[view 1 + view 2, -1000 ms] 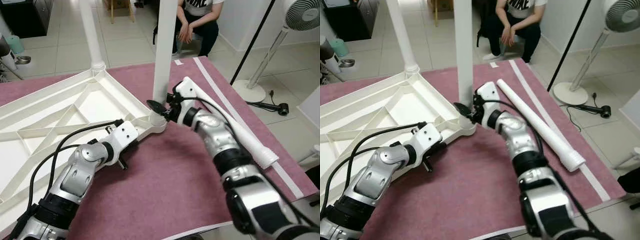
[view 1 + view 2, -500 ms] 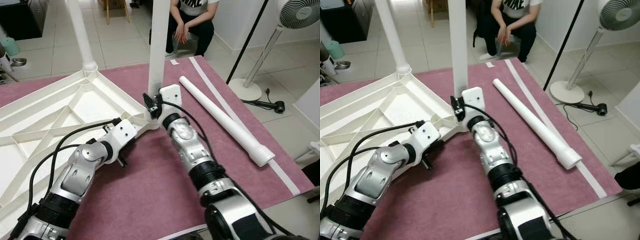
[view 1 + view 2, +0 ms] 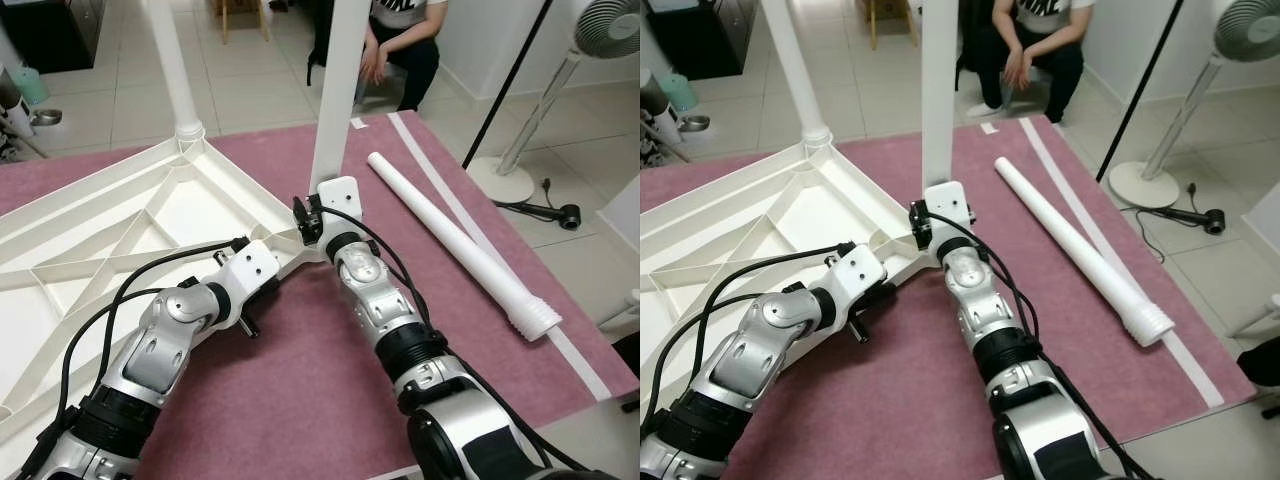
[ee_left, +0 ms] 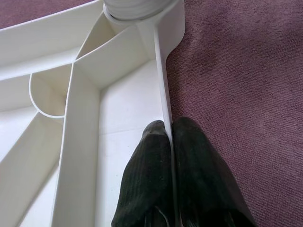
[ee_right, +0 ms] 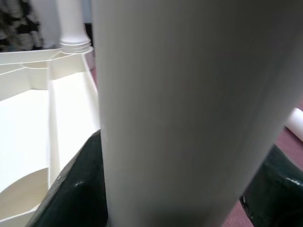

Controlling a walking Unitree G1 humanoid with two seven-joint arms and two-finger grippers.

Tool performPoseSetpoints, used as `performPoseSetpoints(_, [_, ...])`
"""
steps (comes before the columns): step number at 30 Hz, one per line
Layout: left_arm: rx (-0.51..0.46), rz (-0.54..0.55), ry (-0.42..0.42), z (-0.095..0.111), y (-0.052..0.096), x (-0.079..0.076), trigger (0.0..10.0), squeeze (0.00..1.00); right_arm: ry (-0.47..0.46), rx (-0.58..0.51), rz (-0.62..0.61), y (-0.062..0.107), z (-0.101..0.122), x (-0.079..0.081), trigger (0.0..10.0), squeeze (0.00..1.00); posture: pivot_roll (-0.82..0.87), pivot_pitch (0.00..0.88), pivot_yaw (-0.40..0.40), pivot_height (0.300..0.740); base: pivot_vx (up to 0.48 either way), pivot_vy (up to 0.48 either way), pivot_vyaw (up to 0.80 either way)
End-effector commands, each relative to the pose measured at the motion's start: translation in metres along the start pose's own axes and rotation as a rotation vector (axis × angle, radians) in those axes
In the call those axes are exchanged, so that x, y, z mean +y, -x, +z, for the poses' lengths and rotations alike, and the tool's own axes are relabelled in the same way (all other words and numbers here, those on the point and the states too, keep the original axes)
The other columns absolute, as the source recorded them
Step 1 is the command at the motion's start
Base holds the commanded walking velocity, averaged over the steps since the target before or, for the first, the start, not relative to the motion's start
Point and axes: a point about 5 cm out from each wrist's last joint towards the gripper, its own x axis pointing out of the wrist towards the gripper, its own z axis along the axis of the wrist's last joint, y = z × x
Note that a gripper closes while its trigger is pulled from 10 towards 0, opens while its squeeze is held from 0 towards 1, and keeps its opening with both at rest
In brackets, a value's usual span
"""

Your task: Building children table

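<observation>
A white table top (image 3: 120, 215) lies upside down on a maroon mat (image 3: 320, 400). A white leg (image 3: 338, 110) stands upright in its near corner socket. My right gripper (image 3: 318, 215) is shut on this leg just above the socket; in the right wrist view the leg (image 5: 180, 104) sits between the dark fingers (image 5: 80, 189). My left gripper (image 4: 169, 126) is shut on the thin rim wall (image 4: 163, 94) of the table top, a short way from that corner. A second leg (image 3: 175, 70) stands at the far corner. A loose leg (image 3: 455, 240) lies on the mat to the right.
A person (image 3: 395, 40) sits beyond the mat's far edge. A standing fan (image 3: 560, 80) and a slanted black pole (image 3: 505, 80) are to the right on the tiled floor. A white strip (image 3: 575, 350) runs along the mat's right side.
My right gripper, open beside the leg's base a second ago, has closed around the leg, and its forearm has swung left off the loose leg. The left gripper has kept its hold.
</observation>
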Motion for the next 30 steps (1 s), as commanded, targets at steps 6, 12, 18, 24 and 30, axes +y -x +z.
performPoseSetpoints(6, [0.003,0.022,-0.028,0.0,0.001,0.003,10.0,0.0,-0.018,-0.05,0.127,0.005,0.005,-0.003,10.0,0.0,0.07,0.0,0.043,0.74,0.0,0.0,0.0])
performPoseSetpoints(12, [0.004,0.011,-0.034,-0.002,0.004,0.002,10.0,0.0,0.01,-0.076,0.254,0.01,0.01,-0.014,10.0,0.0,0.07,0.0,0.042,0.74,0.0,0.0,0.0])
performPoseSetpoints(18, [0.002,-0.032,-0.056,-0.004,0.014,0.0,10.0,0.0,0.06,-0.061,0.409,0.021,0.01,-0.035,10.0,0.0,0.08,0.004,0.042,0.74,0.0,0.0,0.0])
performPoseSetpoints(24, [-0.001,-0.054,-0.068,-0.005,0.02,0.0,10.0,0.0,0.129,-0.003,0.559,0.028,0.006,-0.055,10.0,0.0,0.08,0.01,0.047,0.74,0.0,0.0,0.0])
performPoseSetpoints(30, [-0.005,-0.063,-0.069,-0.005,0.021,-0.002,10.0,0.0,0.132,0.007,0.635,0.018,0.015,-0.064,10.0,0.0,0.09,0.01,0.05,0.74,0.0,0.0,0.0])
